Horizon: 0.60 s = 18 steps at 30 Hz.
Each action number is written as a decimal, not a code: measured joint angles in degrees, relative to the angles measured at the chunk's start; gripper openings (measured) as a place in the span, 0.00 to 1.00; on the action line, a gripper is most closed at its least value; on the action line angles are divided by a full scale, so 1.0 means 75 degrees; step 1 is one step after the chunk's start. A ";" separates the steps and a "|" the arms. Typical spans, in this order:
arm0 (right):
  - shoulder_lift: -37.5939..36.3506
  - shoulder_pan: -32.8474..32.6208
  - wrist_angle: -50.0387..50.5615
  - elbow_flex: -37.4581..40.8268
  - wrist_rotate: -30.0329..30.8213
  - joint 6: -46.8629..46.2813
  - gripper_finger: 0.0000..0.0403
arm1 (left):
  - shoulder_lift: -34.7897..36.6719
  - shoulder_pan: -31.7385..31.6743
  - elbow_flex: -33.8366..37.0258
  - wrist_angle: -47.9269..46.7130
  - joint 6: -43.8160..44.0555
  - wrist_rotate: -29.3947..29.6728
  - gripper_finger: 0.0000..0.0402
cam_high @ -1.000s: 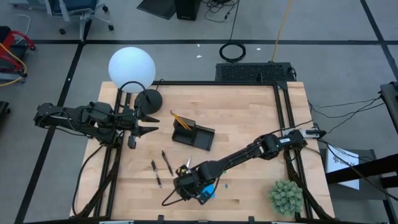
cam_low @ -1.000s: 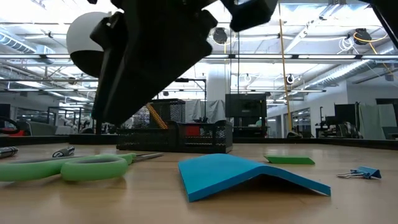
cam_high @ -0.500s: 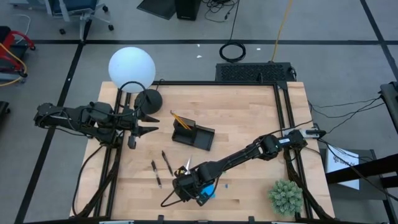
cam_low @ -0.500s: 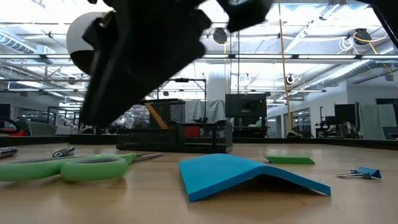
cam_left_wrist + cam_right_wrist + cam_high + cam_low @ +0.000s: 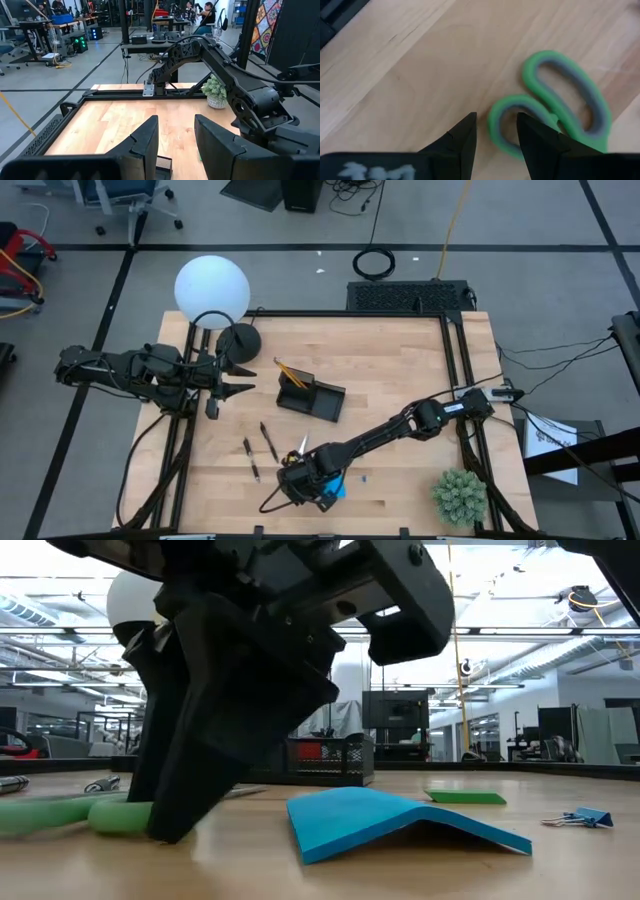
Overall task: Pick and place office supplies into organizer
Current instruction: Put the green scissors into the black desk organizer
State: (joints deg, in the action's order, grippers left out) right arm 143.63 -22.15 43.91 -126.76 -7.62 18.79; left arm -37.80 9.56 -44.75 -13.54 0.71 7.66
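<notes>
The light wooden bench [image 5: 400, 380] carries the work. The right arm reaches across it toward the near edge, its gripper [image 5: 296, 483] lowered to the board over the green-handled scissors [image 5: 555, 112]. The left arm waits at the far-left edge beside the round black lamp base [image 5: 238, 340], its gripper [image 5: 228, 377] with jaws standing apart on nothing.

The small black rectangular organizer [image 5: 312, 397], orange pencils upright in its tall compartment, sits toward the bench's middle, well apart from the scissors and farther from the near edge.

In the right wrist view the jaws stand apart with a clear gap, gripping nothing. One loop of the scissor handles lies partly in the gap and a little to one side; the second loop extends farther off on the same side. The handles' long axis runs slantwise to the jaw line, not square across it. The low view shows one fingertip [image 5: 170, 825] down at the board with the green handle right beside it; contact I cannot confirm.

Judgement: the right arm is plainly the nearer, and no sideways shift seems needed to straddle the handle.

The folded blue sticky-note pad [image 5: 400, 820] lies just beside.
</notes>
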 joint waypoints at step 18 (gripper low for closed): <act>-0.0003 0.0067 0.0215 0.0000 0.0408 0.0251 0.04 | 0.0000 0.0000 0.0000 0.0006 0.0035 0.0000 0.32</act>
State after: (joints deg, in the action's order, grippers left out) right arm 143.61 -21.65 45.52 -126.76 -4.56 20.67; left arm -37.80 9.56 -44.75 -13.50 0.97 7.66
